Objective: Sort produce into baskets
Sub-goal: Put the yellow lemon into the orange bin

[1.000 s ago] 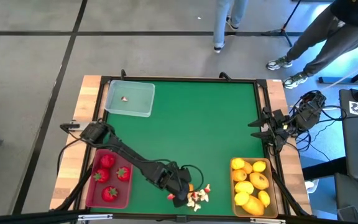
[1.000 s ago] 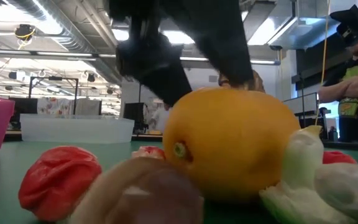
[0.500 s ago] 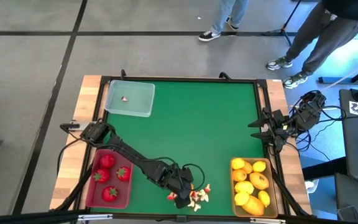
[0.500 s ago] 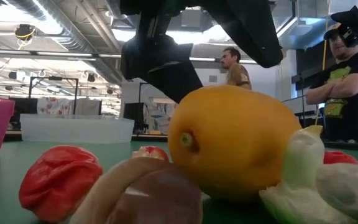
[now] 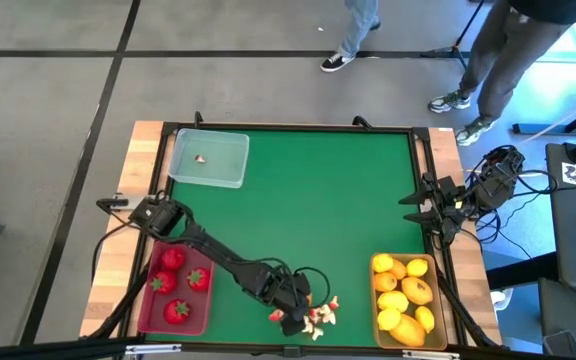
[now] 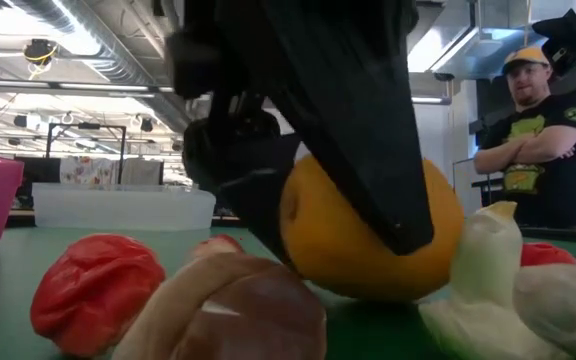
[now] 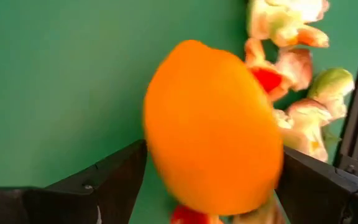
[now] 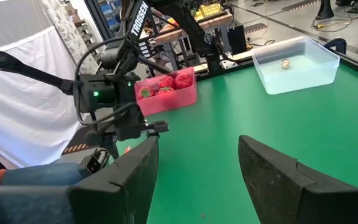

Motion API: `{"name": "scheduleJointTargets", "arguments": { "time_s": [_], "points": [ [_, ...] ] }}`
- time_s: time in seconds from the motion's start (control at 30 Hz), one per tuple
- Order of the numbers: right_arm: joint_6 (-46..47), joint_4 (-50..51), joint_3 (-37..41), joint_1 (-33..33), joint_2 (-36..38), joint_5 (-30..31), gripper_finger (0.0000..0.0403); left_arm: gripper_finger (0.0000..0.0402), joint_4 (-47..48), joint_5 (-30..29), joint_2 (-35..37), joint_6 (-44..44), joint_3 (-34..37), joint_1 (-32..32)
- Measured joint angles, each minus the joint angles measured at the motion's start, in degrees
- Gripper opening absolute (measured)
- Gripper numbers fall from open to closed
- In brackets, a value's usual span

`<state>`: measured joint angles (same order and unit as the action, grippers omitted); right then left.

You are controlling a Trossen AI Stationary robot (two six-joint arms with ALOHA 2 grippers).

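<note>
Orange lemon: an orange toy lemon (image 7: 213, 127) sits between the two dark fingers (image 7: 101, 183) of the left gripper (image 5: 295, 305), near the front edge of the green table (image 5: 308, 200). In the low view the lemon (image 6: 368, 250) rests on the mat, with a black finger across its front.
Left gripper: its fingers stand wide, one on each side of the lemon. They look open around it, not holding it.
Little bits: a small heap of white-and-red bits (image 5: 320, 315) lies just beside the left gripper, on the side toward the yellow basket. Up close they show as pale, red and green pieces (image 7: 297, 81) right behind the lemon.
Pink-red basket: it (image 5: 146, 305) sits at the front left corner. Four red strawberries (image 5: 172, 260) lie inside it.
Yellow basket: it (image 5: 376, 300) sits at the front right corner. Yellow and orange lemons (image 5: 405, 297) fill it.
Clear basket: it (image 5: 230, 160) sits at the far left corner. One tiny bit (image 5: 201, 158) lies inside.
Right gripper: it (image 5: 418, 205) waits at the right edge of the table, well apart from all the fruit. Its two fingers (image 8: 272, 177) are spread apart and hold nothing.
People: legs and shoes (image 5: 458, 100) show on the floor past the far side of the table. In the low view a person in a yellow cap (image 6: 533, 140) stands with arms crossed.
</note>
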<state>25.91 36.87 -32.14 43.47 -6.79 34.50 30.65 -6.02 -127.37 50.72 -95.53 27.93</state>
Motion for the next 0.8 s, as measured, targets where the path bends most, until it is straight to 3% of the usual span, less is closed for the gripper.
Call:
{"name": "scheduleJointTargets", "arguments": {
  "time_s": [0.17, 0.6, 0.8],
  "points": [
    [0.00, 0.26, 0.00, 0.01, 0.00, 0.00, 0.0221, 0.0310, -0.19, -0.37, 0.02, -1.98, 0.00, -1.16],
    [0.10, 0.53, 0.00, 0.01, 0.00, -0.02, 0.0221, 0.0248, -0.06, 0.59, -0.62, -6.22, -0.09, -3.76],
    [0.83, 0.72, 0.00, -0.01, 0.00, 0.00, 0.0221, 0.0246, -0.42, -4.13, 2.14, -11.19, -2.65, -5.93]
  ]
}}
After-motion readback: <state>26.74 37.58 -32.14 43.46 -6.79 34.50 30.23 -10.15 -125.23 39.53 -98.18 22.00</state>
